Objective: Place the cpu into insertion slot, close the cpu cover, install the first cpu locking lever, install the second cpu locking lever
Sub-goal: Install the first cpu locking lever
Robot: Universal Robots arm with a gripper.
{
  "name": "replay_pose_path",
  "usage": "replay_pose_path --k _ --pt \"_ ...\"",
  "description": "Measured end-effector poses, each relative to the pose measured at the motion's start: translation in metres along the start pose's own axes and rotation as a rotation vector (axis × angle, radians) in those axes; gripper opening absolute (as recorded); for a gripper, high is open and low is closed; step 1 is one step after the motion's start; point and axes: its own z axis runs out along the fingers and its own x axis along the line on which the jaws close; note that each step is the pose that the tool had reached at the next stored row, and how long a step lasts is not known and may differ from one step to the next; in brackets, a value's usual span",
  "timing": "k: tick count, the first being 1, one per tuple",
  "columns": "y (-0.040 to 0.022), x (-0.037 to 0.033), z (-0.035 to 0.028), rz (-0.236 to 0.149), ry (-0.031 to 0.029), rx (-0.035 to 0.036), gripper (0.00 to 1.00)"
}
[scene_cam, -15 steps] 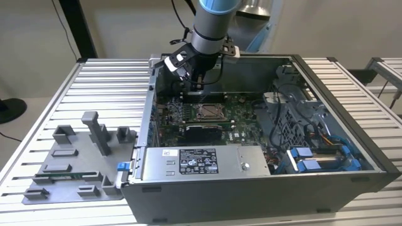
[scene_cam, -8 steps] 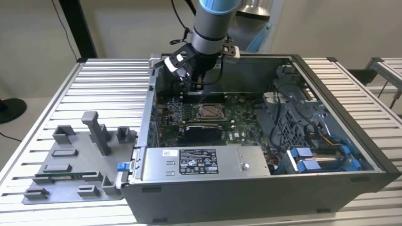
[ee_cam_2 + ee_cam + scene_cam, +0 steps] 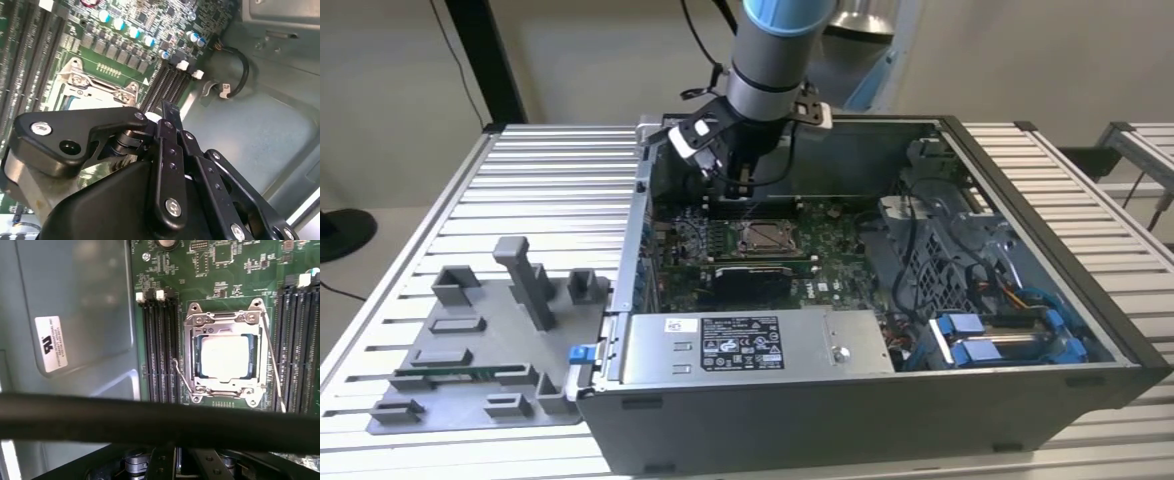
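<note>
Smooth silvery metal cpu [image 3: 225,356] and cpu cover [image 3: 222,318] — ribbed, matt metal table [image 3: 547,180].

The flat square silvery cpu [image 3: 224,356] sits framed by the thin silvery metal cpu cover [image 3: 225,319] on a green circuit board [image 3: 235,275], two thin wire levers [image 3: 272,365] angled out beside it.

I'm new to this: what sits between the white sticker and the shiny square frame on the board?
In the first wrist view, grey case wall and long black slots separate the white sticker from the cpu cover.
</note>
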Motion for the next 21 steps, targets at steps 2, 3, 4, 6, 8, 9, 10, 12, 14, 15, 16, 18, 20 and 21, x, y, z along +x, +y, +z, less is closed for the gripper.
replay_pose_path --k 2,3,4,6,8,9,10,12,14,15,16,18,20,21 --pt "0.0002 -0.0039 -0.0012 0.0 0.0003 0.0 0.0" --pt "0.0001 -0.0044 -0.0013 0.0 0.0011 -0.0001 0.0" --pt "0.0001 -0.0048 -0.0014 0.001 0.0019 -0.0003 0.0" --pt "0.0 -0.0048 -0.0015 0.018 0.0043 -0.0049 0.0" --pt "0.0001 -0.0049 -0.0015 0.047 0.009 -0.0135 0.0" --pt "0.0001 -0.0049 -0.0015 0.061 0.011 -0.0174 0.0" --pt "0.0001 -0.0049 -0.0015 0.076 0.0132 -0.0215 0.0" --pt "0.0001 -0.0049 -0.0015 0.105 0.0177 -0.0298 0.0" --pt "0.0001 -0.0049 -0.0015 0.133 0.0222 -0.038 0.0" --pt "0.0 -0.0049 -0.0015 0.146 0.0242 -0.0416 0.0" --pt "-0.0001 -0.0049 -0.0015 0.159 0.0261 -0.0451 0.0" --pt "-0.0003 -0.0049 -0.0012 0.179 0.0292 -0.0493 0.0" --pt "-0.0012 -0.005 -0.0011 0.191 0.0298 -0.0461 0.0" --pt "-0.0015 -0.0051 -0.001 0.196 0.0301 -0.0451 0.0"
